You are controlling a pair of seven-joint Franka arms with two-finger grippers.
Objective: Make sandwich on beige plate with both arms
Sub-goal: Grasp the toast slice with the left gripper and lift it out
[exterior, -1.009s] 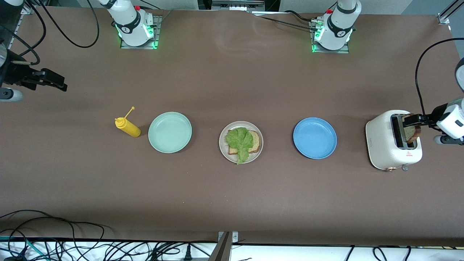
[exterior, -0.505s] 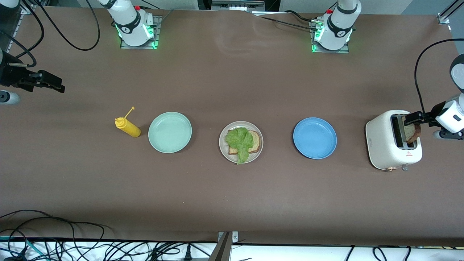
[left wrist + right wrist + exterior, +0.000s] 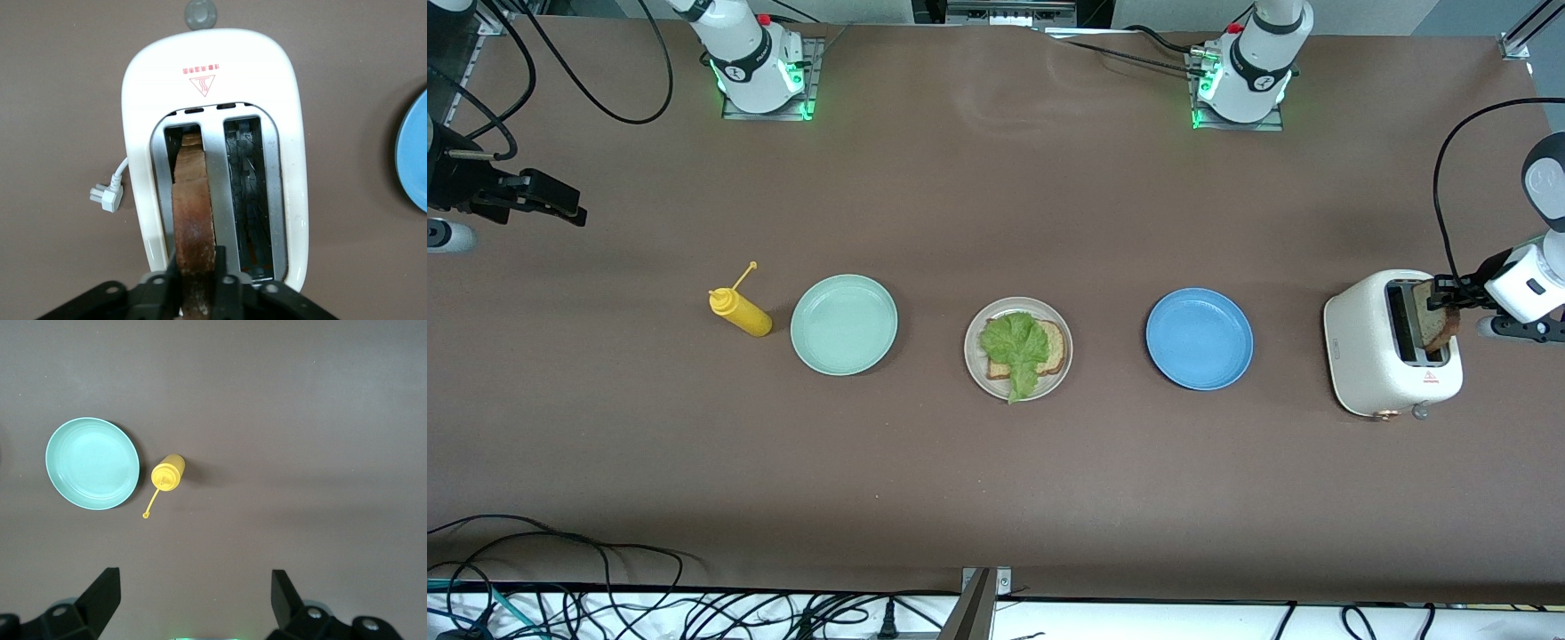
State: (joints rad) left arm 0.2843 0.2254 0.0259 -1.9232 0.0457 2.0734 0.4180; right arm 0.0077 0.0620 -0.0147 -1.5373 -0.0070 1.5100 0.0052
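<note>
A matte brown table (image 3: 996, 480) carries three round shallow plates in a row: a mint-green plate (image 3: 843, 324) toward the right arm's end, a beige plate (image 3: 1018, 348) in the middle, and a blue plate (image 3: 1199, 338) toward the left arm's end. All three look smooth, with raised rims. On the beige plate lies one square slice of bread (image 3: 1049, 348), tan and speckled with a darker crust, and over it a ruffled green lettuce leaf (image 3: 1014, 345) whose tip hangs past the plate's rim nearer the front camera.

Beside the mint-green plate stands a glossy yellow squeeze bottle (image 3: 740, 311), upright, its cap dangling on a thin strap.

At the left arm's end sits one white toaster (image 3: 1392, 342), rounded and smooth, with two metal-lined slots and a small grey knob. A second bread slice (image 3: 195, 227) stands on edge in one slot, its rough brown crust up. The left claw (image 3: 195, 283) is clenched on the top of this slice, a black finger (image 3: 227, 283) pressed to either face. A white plug (image 3: 107, 195) lies on the table beside the toaster.

The right claw (image 3: 547, 200) waits above the table's right-arm end, its two black fingers (image 3: 103, 593) spread wide with nothing between them.
</note>
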